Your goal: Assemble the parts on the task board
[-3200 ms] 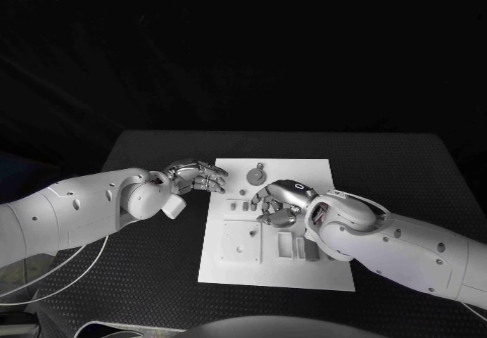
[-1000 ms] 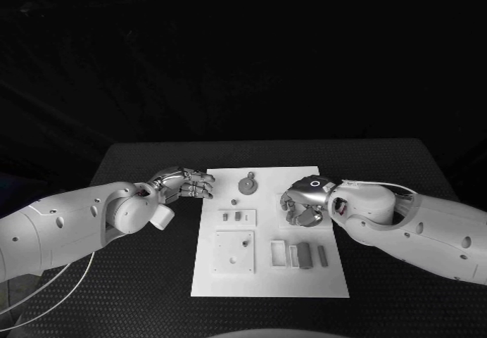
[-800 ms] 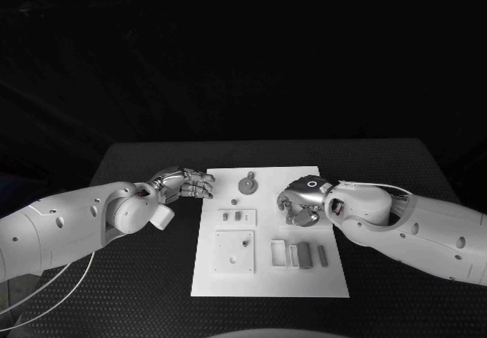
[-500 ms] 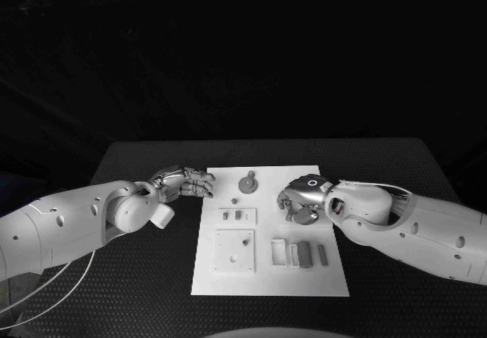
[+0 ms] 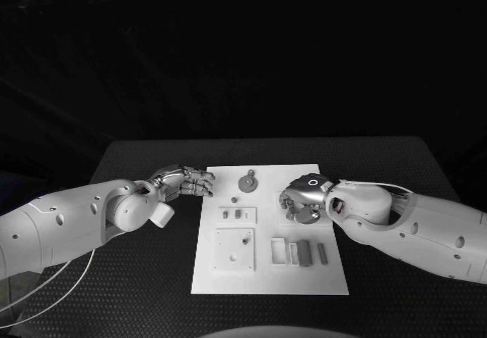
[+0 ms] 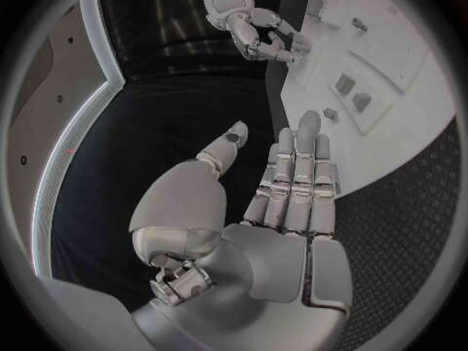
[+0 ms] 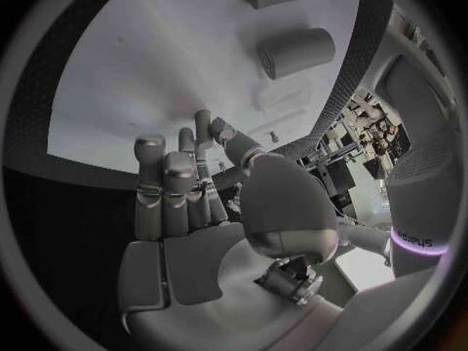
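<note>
The white task board lies in the middle of the black table. On it are a round grey part at the far end, small grey parts, a square plate and grey bars. My left hand hovers beside the board's far left corner with its fingers straight and the thumb apart, holding nothing. My right hand hovers over the board's right side, its fingers bent down toward the surface. What lies under those fingers is hidden. The right wrist view shows this hand above the board.
Black textured tabletop surrounds the board on all sides. Both white forearms lie low along the table's left and right sides. Two grey bars appear beyond my right hand's fingertips. My right hand is also seen across the board.
The head camera has shifted since the earliest frame. My right hand drew back from the board's middle to its right side, then barely moved over the last second. The left hand stays put.
</note>
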`<state>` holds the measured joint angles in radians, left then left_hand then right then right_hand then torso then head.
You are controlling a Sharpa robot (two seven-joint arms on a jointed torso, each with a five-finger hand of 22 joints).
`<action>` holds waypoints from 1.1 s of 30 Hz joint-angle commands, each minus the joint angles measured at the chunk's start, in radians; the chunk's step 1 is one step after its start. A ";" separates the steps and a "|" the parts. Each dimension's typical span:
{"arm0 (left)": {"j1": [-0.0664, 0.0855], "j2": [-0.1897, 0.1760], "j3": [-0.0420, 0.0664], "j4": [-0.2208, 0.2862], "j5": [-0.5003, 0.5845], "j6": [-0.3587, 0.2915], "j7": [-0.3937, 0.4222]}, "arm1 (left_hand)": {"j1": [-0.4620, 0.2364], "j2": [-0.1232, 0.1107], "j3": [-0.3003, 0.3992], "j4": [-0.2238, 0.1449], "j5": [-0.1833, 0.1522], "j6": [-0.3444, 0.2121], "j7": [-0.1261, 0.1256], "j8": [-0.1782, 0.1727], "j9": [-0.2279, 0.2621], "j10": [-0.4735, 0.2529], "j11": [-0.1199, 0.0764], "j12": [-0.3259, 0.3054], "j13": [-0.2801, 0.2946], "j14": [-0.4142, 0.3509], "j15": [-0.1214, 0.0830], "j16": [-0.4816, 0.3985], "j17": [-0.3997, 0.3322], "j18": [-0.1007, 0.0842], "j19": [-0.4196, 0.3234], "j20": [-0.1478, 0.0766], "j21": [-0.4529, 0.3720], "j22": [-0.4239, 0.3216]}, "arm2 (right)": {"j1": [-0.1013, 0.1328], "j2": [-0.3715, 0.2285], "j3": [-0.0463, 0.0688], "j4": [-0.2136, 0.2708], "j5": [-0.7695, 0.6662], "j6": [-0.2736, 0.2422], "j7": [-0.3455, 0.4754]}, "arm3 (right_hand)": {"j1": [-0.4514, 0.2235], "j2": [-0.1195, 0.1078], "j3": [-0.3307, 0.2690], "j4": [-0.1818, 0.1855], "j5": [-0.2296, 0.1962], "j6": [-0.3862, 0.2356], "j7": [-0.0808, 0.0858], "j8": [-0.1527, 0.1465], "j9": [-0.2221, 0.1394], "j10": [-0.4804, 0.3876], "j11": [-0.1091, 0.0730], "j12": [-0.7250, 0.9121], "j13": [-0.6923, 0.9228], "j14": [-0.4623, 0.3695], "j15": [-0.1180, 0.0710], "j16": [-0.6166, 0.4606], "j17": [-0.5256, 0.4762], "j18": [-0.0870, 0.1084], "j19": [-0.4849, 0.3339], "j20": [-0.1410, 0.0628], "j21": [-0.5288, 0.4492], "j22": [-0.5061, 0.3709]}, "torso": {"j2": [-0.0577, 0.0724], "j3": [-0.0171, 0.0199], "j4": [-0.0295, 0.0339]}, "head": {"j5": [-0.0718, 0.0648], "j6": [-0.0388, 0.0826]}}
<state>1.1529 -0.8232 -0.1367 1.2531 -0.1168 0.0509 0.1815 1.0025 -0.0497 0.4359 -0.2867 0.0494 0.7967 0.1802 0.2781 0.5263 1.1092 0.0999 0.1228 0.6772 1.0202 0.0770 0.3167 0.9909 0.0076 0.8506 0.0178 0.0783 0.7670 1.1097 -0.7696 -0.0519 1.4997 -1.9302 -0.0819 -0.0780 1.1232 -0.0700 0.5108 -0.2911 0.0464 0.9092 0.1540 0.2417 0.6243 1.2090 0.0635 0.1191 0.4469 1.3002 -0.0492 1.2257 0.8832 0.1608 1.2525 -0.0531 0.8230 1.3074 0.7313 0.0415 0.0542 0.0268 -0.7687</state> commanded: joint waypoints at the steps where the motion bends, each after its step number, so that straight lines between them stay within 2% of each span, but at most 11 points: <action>1: 0.001 0.001 0.001 0.001 0.003 0.019 0.005 | 0.000 0.007 -0.008 0.000 0.000 0.003 0.001 0.007 0.001 0.010 0.001 -0.006 0.001 0.007 0.002 -0.005 0.001 -0.008 0.006 -0.003 0.000 0.002 | -0.001 -0.001 -0.001 -0.001 -0.025 0.027 -0.011 | 0.000 -0.008 -0.005 0.001 0.002 0.007 -0.001 0.006 -0.002 0.047 -0.011 -0.002 -0.002 -0.008 -0.010 0.003 -0.001 0.101 -0.003 0.004 0.001 0.019 | 0.000 0.0004 0.0001 | 0.000 -0.002; 8: 0.001 0.001 0.001 0.001 0.002 0.021 0.004 | -0.002 0.007 -0.010 0.000 0.000 0.003 0.001 0.006 0.000 0.010 0.001 -0.006 0.002 0.008 0.002 -0.006 0.001 -0.008 0.006 -0.003 0.000 0.002 | -0.002 0.000 -0.001 -0.001 -0.025 0.025 -0.010 | 0.000 -0.010 -0.006 0.001 0.002 0.006 0.000 0.004 -0.004 0.043 -0.009 -0.007 -0.005 -0.009 -0.008 0.001 -0.003 0.101 -0.005 0.005 -0.002 0.017 | 0.000 0.0002 0.0003 | 0.000 -0.003; 15: 0.001 0.001 0.001 0.002 0.002 0.023 0.004 | -0.003 0.008 -0.011 0.001 0.000 0.003 0.002 0.006 0.000 0.010 0.001 -0.007 0.002 0.008 0.002 -0.006 0.001 -0.008 0.006 -0.003 0.000 0.001 | -0.004 -0.001 -0.001 0.003 -0.028 0.002 0.000 | 0.026 0.018 0.007 -0.002 0.002 0.016 -0.004 0.009 -0.004 0.054 -0.012 -0.004 -0.004 -0.008 -0.011 0.001 -0.004 0.101 -0.004 0.004 -0.002 0.017 | 0.000 0.0000 0.0005 | 0.000 -0.003; 17: 0.001 0.002 0.001 0.001 0.002 0.023 0.004 | -0.006 0.009 -0.012 0.001 0.000 0.002 0.002 0.006 0.000 0.010 0.001 -0.007 0.002 0.008 0.002 -0.006 0.001 -0.008 0.006 -0.002 -0.001 0.001 | -0.006 -0.001 -0.001 0.007 -0.016 -0.006 0.006 | 0.065 0.026 0.083 0.016 0.002 0.053 -0.017 0.026 0.001 0.092 -0.026 0.015 0.007 -0.008 -0.024 -0.001 -0.005 0.099 -0.003 0.007 -0.004 0.015 | 0.000 0.0000 0.0001 | 0.000 -0.004; 18: 0.001 0.002 0.001 0.000 0.002 0.023 0.004 | -0.006 0.009 -0.012 0.002 0.000 0.002 0.002 0.006 0.000 0.010 0.001 -0.007 0.002 0.008 0.002 -0.006 0.002 -0.008 0.007 -0.002 -0.001 0.001 | -0.006 0.000 -0.001 0.008 -0.011 -0.011 0.010 | 0.062 0.022 0.108 0.023 0.001 0.058 -0.019 0.027 -0.001 0.096 -0.028 0.017 0.010 -0.007 -0.027 0.000 -0.005 0.100 0.001 0.010 -0.003 0.016 | 0.000 0.0000 0.0001 | 0.000 -0.004; 21: 0.001 0.002 0.001 0.001 0.002 0.024 0.004 | -0.007 0.010 -0.013 0.002 0.000 0.002 0.002 0.006 -0.001 0.010 0.001 -0.008 0.002 0.008 0.002 -0.007 0.002 -0.008 0.007 -0.003 -0.001 0.001 | -0.007 0.001 -0.001 0.011 0.000 -0.016 0.011 | 0.054 0.024 0.139 0.023 0.002 0.072 -0.024 0.032 0.000 0.111 -0.033 0.024 0.018 -0.005 -0.032 0.001 -0.005 0.101 0.005 0.011 0.000 0.018 | 0.000 0.0000 0.0001 | 0.000 -0.004; 33: 0.001 0.002 0.001 0.000 0.002 0.027 -0.001 | -0.009 0.011 -0.014 0.002 0.000 0.002 0.002 0.006 -0.001 0.011 0.001 -0.008 0.002 0.009 0.001 -0.007 0.002 -0.008 0.007 -0.003 -0.001 0.001 | -0.007 -0.001 -0.001 0.003 0.021 -0.034 -0.007 | 0.030 0.028 0.169 0.012 0.002 0.093 -0.032 0.041 0.003 0.132 -0.043 0.034 0.035 -0.003 -0.041 0.004 -0.004 0.101 0.010 0.012 0.007 0.020 | 0.000 -0.0001 0.0001 | 0.000 -0.007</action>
<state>1.1529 -0.8230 -0.1367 1.2522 -0.1174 0.0606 0.1777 0.9986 -0.0458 0.4285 -0.2848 0.0494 0.7967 0.1802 0.2780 0.5260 1.1128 0.1034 0.1190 0.6787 1.0201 0.0770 0.3128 0.9915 0.0075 0.8506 0.0178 0.0783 0.7668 1.1032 -0.7706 -0.0532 1.5006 -1.9156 -0.1002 -0.0820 1.1525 -0.0501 0.6751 -0.2813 0.0424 0.9951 0.1209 0.2796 0.6243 1.2230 0.0570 0.1501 0.4813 1.3159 -0.0651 1.2256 0.8787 0.1637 1.2598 -0.0461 0.8267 1.3073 0.7311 0.0416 0.0545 0.0260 -0.7754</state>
